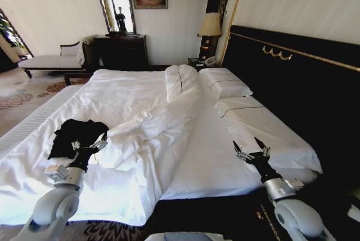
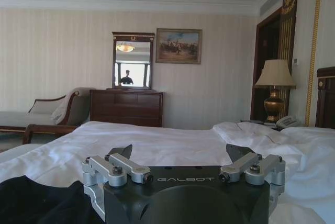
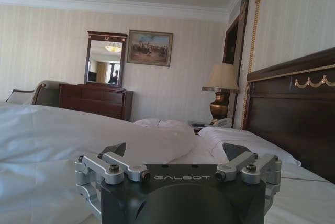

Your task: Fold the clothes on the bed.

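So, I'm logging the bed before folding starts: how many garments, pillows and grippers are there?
Black T-shirt: 1
White pillows: 2
Open grippers: 2, the left gripper at the shirt, the right gripper over the bed
Total: 5

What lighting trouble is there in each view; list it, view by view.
Head view: the white duvet glares in bright light, while the black T-shirt and headboard sink into detailless dark. Left wrist view: the mirror reflects a bright window and the lamp is unlit. Right wrist view: light falls softly, with the headboard in shade.
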`<state>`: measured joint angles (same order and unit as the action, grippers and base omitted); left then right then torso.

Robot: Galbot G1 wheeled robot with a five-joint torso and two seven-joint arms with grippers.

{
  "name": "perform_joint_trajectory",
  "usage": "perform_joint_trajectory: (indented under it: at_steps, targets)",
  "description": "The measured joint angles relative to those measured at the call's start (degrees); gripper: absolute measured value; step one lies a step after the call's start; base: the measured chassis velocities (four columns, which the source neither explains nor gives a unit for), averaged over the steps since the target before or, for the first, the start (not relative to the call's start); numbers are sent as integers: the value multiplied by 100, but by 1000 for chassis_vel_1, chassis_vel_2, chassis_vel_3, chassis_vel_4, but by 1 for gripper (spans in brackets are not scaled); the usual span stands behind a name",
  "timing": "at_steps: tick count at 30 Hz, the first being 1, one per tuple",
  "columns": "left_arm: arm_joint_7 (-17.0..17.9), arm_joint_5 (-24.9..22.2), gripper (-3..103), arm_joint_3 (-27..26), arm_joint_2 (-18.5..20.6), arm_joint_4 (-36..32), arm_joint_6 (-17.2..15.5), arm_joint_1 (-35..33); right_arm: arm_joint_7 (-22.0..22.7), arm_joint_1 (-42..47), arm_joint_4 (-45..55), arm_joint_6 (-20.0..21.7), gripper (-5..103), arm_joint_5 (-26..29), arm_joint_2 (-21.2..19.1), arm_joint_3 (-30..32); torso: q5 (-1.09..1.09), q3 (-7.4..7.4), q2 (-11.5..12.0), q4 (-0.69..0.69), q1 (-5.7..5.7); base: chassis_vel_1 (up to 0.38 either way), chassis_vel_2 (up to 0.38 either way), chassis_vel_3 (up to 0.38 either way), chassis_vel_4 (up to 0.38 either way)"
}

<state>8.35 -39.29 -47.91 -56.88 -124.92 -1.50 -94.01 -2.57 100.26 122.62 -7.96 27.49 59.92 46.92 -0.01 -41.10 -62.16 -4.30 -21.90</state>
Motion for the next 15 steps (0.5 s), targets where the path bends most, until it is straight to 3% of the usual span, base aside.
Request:
perform_joint_trajectory:
  at_steps: [15]
  targets:
    - [19,9,100,17,-20,-29,0,-6,-32,-12,-38,-32,100,-73,0,-28,1,1,-1,-1,2,17,20,-14,-23]
